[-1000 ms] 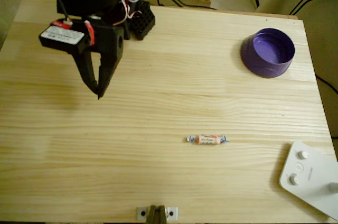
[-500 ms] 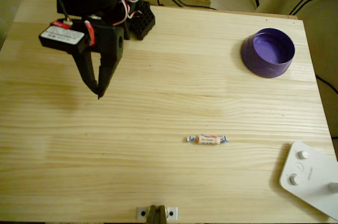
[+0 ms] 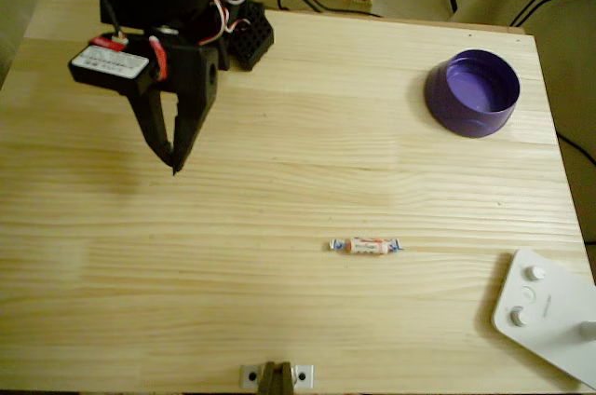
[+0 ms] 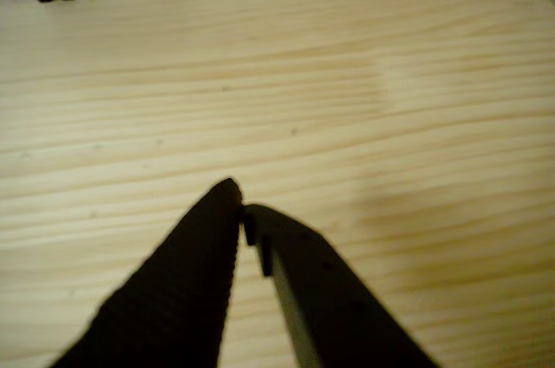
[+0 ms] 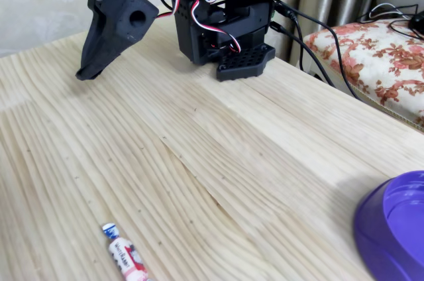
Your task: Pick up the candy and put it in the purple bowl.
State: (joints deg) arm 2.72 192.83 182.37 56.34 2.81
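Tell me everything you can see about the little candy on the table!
The candy is a small wrapped sweet with a white and orange-pink middle and twisted blue-and-white ends. It lies flat on the pale wooden table, lengthwise left to right in the overhead view. Nothing touches it but the table. The fixed view shows small print on its wrapper, too small to read. The purple bowl sits far off at the upper right, and the robot's black hand hangs far away at the upper left, shut and empty.

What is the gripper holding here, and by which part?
Nothing. The gripper is shut on empty air above the table, and the candy lies on the wood well away from it.
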